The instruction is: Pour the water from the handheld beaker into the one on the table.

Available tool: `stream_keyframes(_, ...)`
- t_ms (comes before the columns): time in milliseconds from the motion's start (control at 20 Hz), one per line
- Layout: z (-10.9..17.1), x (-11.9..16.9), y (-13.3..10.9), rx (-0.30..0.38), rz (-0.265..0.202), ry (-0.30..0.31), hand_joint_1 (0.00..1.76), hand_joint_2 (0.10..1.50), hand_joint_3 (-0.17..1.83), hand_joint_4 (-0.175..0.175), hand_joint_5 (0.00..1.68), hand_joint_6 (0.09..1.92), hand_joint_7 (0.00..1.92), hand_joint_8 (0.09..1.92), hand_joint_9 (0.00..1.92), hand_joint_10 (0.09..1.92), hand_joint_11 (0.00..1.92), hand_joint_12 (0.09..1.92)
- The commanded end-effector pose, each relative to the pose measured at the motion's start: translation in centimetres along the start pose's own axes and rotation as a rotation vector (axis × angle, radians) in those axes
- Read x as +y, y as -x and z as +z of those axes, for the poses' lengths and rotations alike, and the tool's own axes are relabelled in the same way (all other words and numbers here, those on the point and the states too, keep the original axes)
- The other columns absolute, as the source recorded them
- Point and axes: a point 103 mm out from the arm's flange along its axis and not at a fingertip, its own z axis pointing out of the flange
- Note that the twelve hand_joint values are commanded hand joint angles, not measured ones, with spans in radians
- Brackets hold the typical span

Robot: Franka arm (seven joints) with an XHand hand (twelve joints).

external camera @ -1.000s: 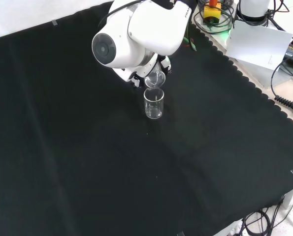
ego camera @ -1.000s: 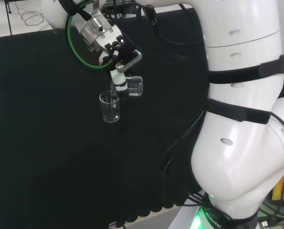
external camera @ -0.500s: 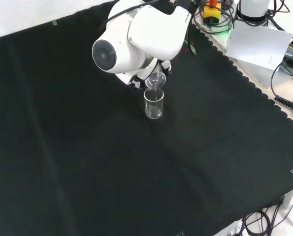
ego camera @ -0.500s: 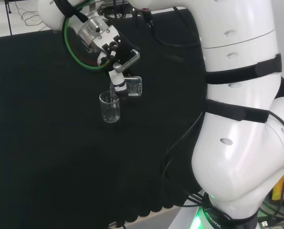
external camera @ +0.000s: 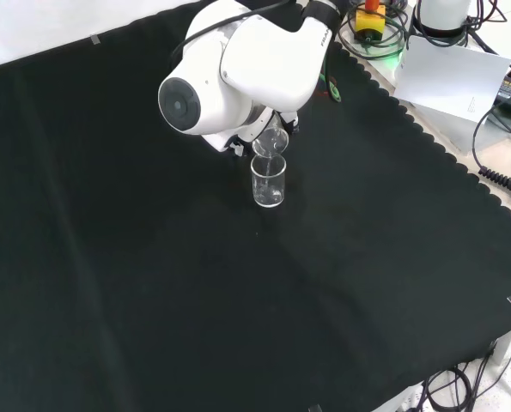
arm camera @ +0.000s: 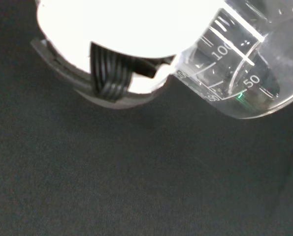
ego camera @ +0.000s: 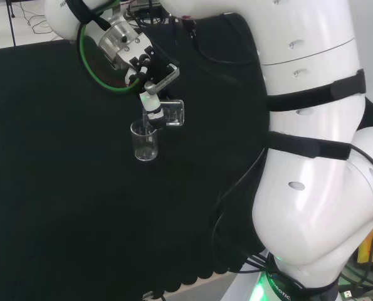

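Mid-pour. My hand (ego camera: 150,70) has its fingers curled round the handheld beaker (ego camera: 173,113), which now lies tipped about on its side, mouth toward the table beaker (ego camera: 144,141). Versus a second ago, the wrist has rolled further and shifted slightly up and left in the head view; the held beaker has gone with it and its lip now sits right over the near rim of the table beaker. In the front view the held beaker (external camera: 273,140) is just above and behind the standing one (external camera: 269,180), the two almost touching. Wrist view shows the held beaker's graduated wall (arm camera: 244,73) close up; can't make out a water level or a stream in any view, so I can't confirm how much has gone across. My read: the tilt is near the point where flow should be running, and the job is to hold the lip over the mouth and finish the roll. The table beaker stands upright, well in from the black cloth's (external camera: 152,300) edges, toward the far side in the front view. Nothing else stands near it on the cloth. Cables and white paper (external camera: 448,77) sit off the cloth's far right corner, no obstruction. Main risk: lip clipping the rim and knocking the light beaker over.
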Motion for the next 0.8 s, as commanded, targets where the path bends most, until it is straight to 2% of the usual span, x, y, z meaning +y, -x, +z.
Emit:
stream_keyframes(50, -0.18, -0.06, -0.28, -0.009, 0.008, -0.012, 1.29, 0.62, 0.86, -0.175, 1.10, 1.03, 1.16, 1.02, 1.50, 0.92, 1.08, 0.89)
stream_keyframes(650, -0.35, -0.11, -0.20, -0.012, 0.008, -0.010, 1.29, 0.62, 0.86, -0.175, 1.10, 1.03, 1.16, 1.02, 1.50, 0.92, 1.08, 0.90)
stream_keyframes(700, -0.45, -0.18, -0.36, -0.013, -0.011, -0.001, 1.29, 0.62, 0.86, -0.175, 1.10, 1.03, 1.16, 1.02, 1.50, 0.92, 1.08, 0.90)
stream_keyframes(800, -0.58, -0.32, -0.58, -0.019, -0.007, 0.001, 1.29, 0.62, 0.86, -0.175, 1.10, 1.03, 1.16, 1.02, 1.50, 0.92, 1.08, 0.90)
